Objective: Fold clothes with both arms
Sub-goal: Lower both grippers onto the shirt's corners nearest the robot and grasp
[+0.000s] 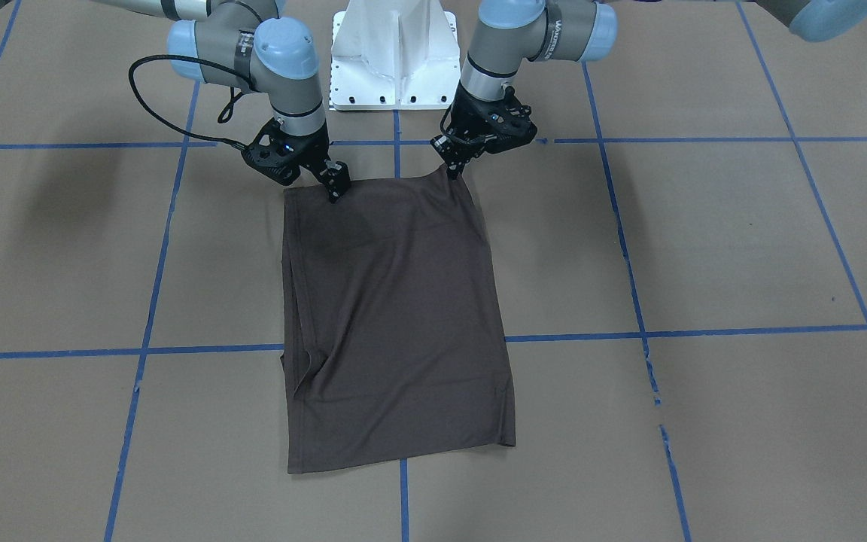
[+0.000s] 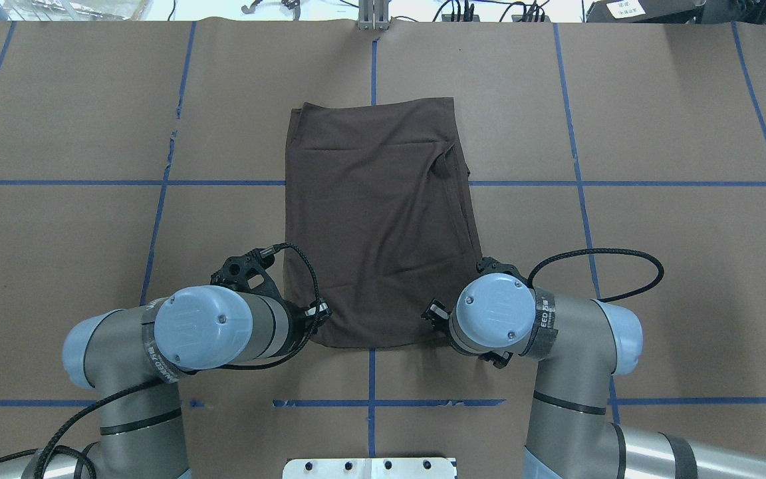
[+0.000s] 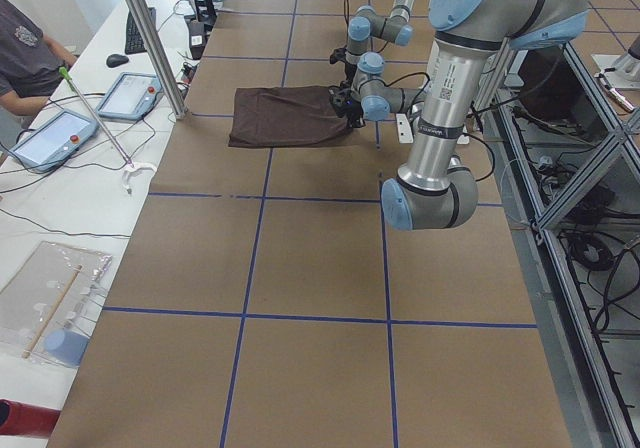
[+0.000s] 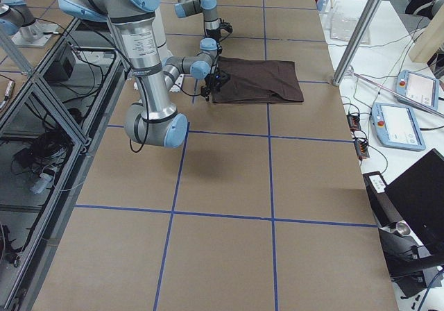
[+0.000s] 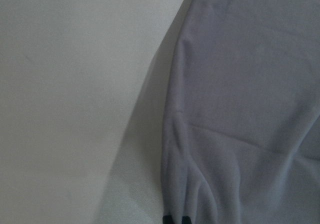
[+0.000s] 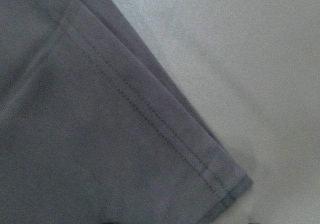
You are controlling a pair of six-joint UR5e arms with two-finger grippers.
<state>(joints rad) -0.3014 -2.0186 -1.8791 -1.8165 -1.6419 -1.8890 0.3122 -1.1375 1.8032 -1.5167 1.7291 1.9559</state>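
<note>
- Since my left gripper (image 1: 451,173) looks clenched on one near corner of the T-shirt (image 1: 396,316), where the cloth puckers up, a lift might peel away only the top layer.
- My right gripper (image 1: 334,188) sits at the other near corner. The cloth there lies flat, and it has not bitten yet.
- The T-shirt lies as a long folded rectangle on the table (image 1: 704,241).
- If one corner rises alone, the fold would skew, and the loose layers along my right-hand edge could spill out.
</note>
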